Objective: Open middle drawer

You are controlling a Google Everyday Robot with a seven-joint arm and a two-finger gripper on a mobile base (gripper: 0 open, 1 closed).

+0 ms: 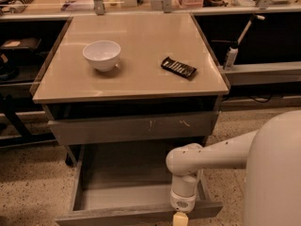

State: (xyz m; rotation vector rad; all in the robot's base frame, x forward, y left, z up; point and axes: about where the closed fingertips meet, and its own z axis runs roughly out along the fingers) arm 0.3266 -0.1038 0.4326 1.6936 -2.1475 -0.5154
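The middle drawer [141, 214] is the plain grey drawer pulled well out at the bottom of the cabinet, with its empty inside showing. It sits below the taller grey front with white scratch marks [136, 127]. My gripper [180, 219] reaches down over the drawer's front panel, right of its middle, at the bottom edge of the view. Only its pale tip shows below the white wrist [183, 199]; the rest is cut off by the frame.
A white bowl [101, 54] and a black remote-like object [178, 68] lie on the beige cabinet top [141, 81]. My white arm and body [273, 173] fill the lower right. Dark shelving stands left and right, and the floor is speckled.
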